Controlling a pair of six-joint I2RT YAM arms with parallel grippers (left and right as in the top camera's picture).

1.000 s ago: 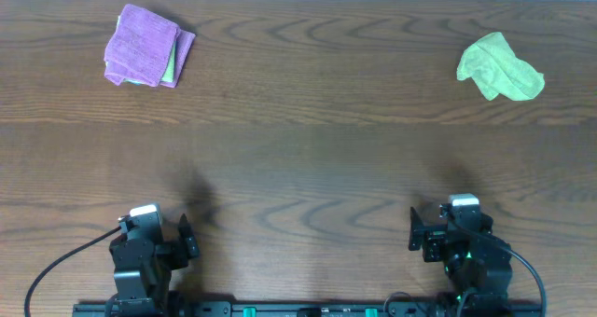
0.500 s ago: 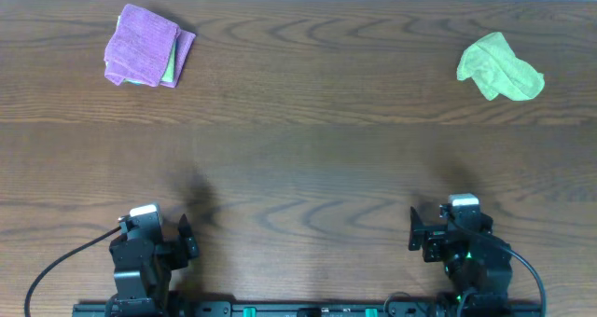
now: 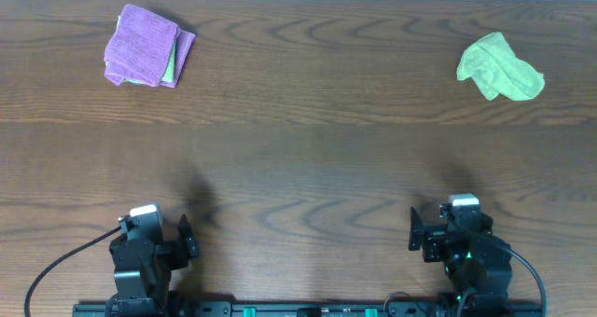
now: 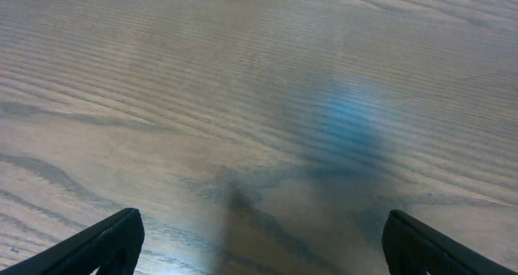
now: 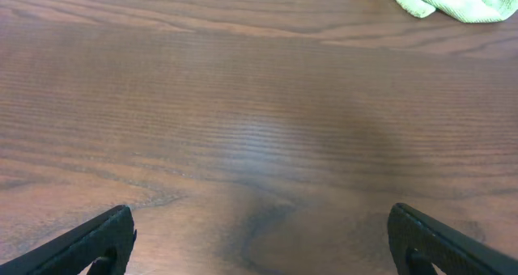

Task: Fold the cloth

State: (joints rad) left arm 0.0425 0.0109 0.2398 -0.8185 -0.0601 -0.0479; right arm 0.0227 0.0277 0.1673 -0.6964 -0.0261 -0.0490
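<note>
Lime-green cloth [image 3: 499,67] lies crumpled in a loose heap, not folded, flat on the wood-grain table [image 3: 308,149]. Nothing sits on it and nothing touches it.

Everything else, taken from the cloth:
- Purple folded cloth [image 3: 145,45]: well apart, far to the left, about level w/ it. A pale green layer [image 3: 170,65] peeks out at its right side.
- R gripper [image 3: 415,231]: well apart, toward the near side and a bit left. Bare wood lies between it and the cloth, so no obstacle on that line. In the R wrist view the gripper [image 5: 263,234] has its fingers spread wide w/ nothing between them, and the cloth [image 5: 453,0] shows only at the top right corner, partly cut off.
- L gripper [image 3: 187,235]: farther still, near side and far left. In the L wrist view the gripper [image 4: 261,243] has its fingers also spread wide and empty, w/ only bare table ahead; the cloth isn't in that view.
- Black cables [image 3: 56,266] loop out from both grippers, well clear of the cloth.
- Mounting rail [image 3: 308,310] runs along the near edge btwn the two bases.

Soft shadows fall on the wood just ahead of each gripper.
</note>
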